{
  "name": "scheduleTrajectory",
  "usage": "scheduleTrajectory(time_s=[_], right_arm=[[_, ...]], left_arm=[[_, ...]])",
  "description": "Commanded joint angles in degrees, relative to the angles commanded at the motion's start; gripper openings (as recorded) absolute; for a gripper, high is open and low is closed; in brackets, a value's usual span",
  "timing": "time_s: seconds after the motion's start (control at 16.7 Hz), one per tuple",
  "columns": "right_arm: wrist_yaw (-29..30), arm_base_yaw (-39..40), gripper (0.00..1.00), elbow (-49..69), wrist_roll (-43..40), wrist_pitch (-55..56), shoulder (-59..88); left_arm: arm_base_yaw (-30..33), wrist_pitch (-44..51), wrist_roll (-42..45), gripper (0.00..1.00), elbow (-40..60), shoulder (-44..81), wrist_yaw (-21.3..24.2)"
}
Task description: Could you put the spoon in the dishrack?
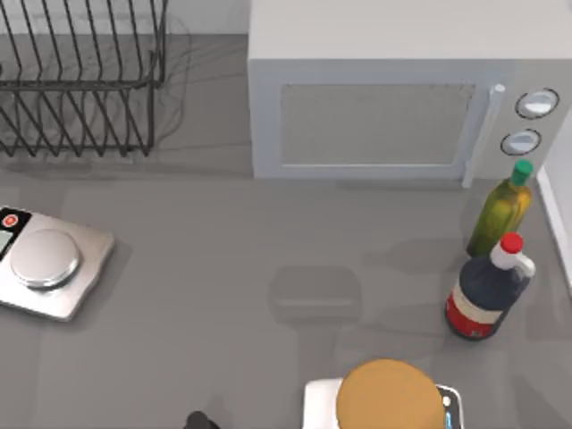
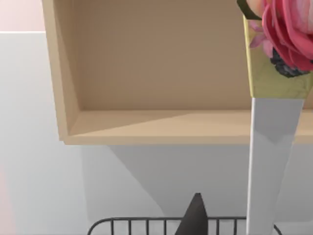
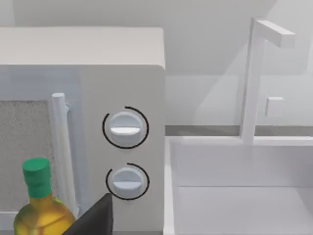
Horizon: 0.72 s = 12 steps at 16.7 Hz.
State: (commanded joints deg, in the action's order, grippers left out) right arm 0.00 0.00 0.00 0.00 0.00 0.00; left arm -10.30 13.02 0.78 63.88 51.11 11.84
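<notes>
The spoon is out of view. The dishrack (image 1: 80,80), a black wire basket of thin bars, stands at the table's back left corner. Its top rim (image 2: 146,221) also runs along the edge of the left wrist view, where a dark part of my left gripper (image 2: 194,218) rises in front of it. A dark part of my right gripper (image 3: 95,218) shows in the right wrist view, in front of the microwave's lower knob. A small dark piece of an arm (image 1: 198,420) pokes in at the table's front edge.
A white microwave (image 1: 384,107) fills the back centre. A steel kitchen scale (image 1: 49,264) lies at the left. At the right stand a green-capped oil bottle (image 1: 502,210) and a red-capped dark bottle (image 1: 487,290). A round brown object (image 1: 389,398) sits at the front. A sink (image 3: 234,196) adjoins the microwave.
</notes>
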Motion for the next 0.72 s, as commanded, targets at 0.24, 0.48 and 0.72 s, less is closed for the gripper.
scheduleTrajectory(time_s=[0.24,0.48,0.72], right_arm=[[0.0,0.0,1.00,0.0,0.0,0.0,0.0],[0.0,0.0,1.00,0.0,0.0,0.0,0.0],[0.0,0.0,1.00,0.0,0.0,0.0,0.0]], left_arm=[[0.1,0.0,0.1,0.00,0.1,0.1,-0.1],[0.9,-3.8,0.1,0.00,-0.1,4.0,0.0],[2.3,-17.0,0.1,0.00,-1.5,15.9,-0.9]])
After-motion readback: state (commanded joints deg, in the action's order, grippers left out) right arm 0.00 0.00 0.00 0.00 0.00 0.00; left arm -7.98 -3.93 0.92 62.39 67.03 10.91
